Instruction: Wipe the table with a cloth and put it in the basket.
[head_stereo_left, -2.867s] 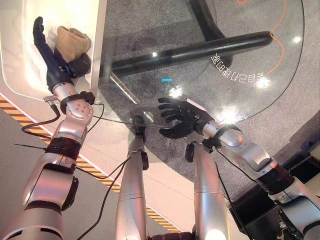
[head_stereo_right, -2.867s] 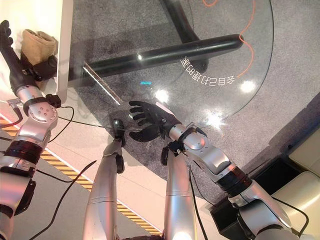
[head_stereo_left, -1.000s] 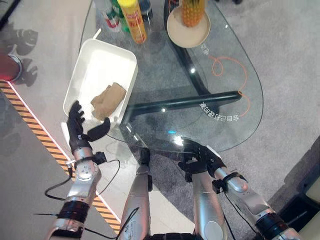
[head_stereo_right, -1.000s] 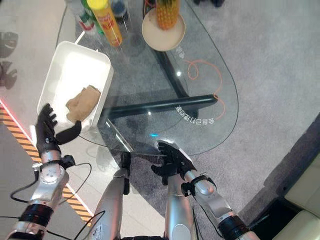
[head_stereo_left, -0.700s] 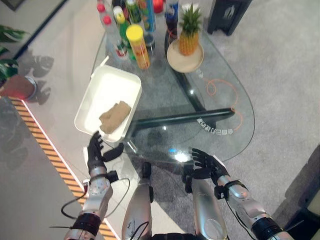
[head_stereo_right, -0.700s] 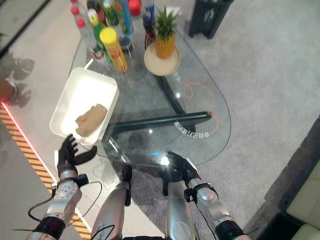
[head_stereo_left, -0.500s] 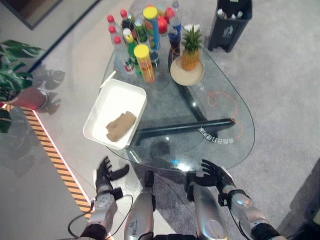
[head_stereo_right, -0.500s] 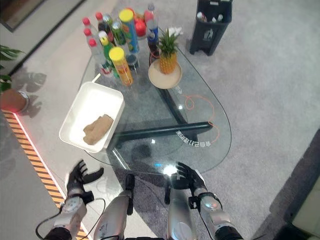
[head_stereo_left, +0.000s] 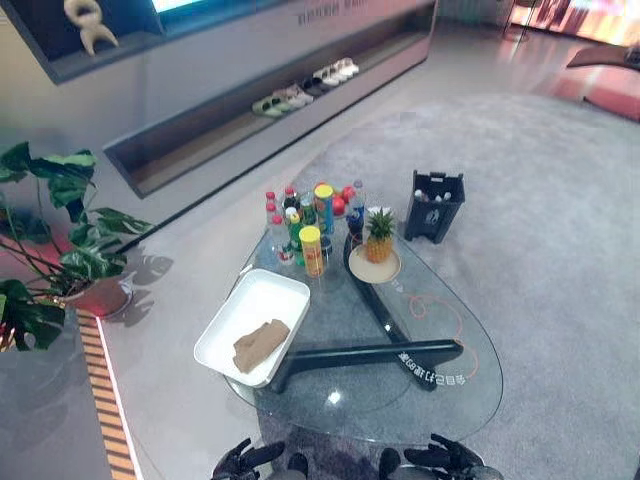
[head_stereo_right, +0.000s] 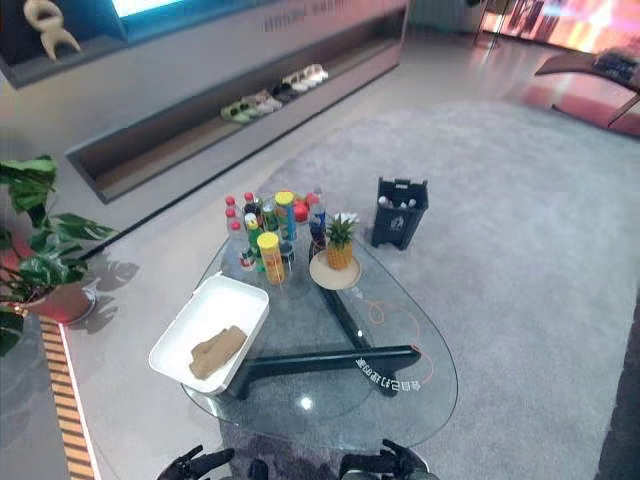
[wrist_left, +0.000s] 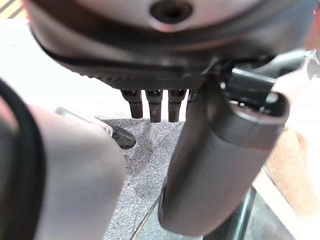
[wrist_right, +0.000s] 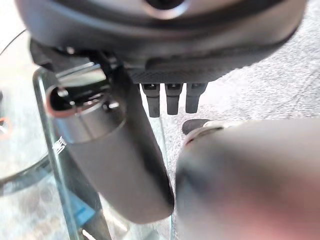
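Cloth (head_stereo_left: 261, 344) lengthwise along basket (head_stereo_left: 232, 312)

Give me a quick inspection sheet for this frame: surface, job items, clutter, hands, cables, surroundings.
Surface: glass table on a dark frame, standing on grey carpet.
Job's things: tan cloth lies inside the white basket at the table's left edge.
Clutter: bottles and cans clustered at the far end; pineapple on a plate beside them.
Hands: left hand and right hand low at the near edge, fingers straight, holding nothing.
Cables: none on the glass, just a thin orange printed line.
Surroundings: black bin beyond the table; potted plant to the left; shoes on a low wall shelf.
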